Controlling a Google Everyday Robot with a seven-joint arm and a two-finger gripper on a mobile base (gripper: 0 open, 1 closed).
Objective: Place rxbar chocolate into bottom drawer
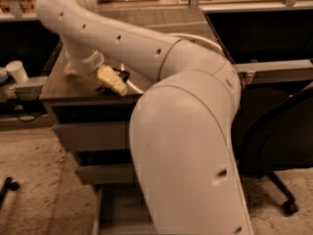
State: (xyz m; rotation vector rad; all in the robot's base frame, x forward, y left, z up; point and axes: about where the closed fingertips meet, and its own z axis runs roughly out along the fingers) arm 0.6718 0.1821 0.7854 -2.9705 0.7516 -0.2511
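Grey-brown wooden cabinet top (61, 89), upper left of frame: cream gripper (113, 81) of white robot arm (186, 131) low over it; gripper fully open.

Dim amber light; jaws over cabinet top (68, 90)

The end effector (113, 81) hangs over the cabinet top (57, 88), bottom drawer (115, 212) well below, chair (277, 146) at right.
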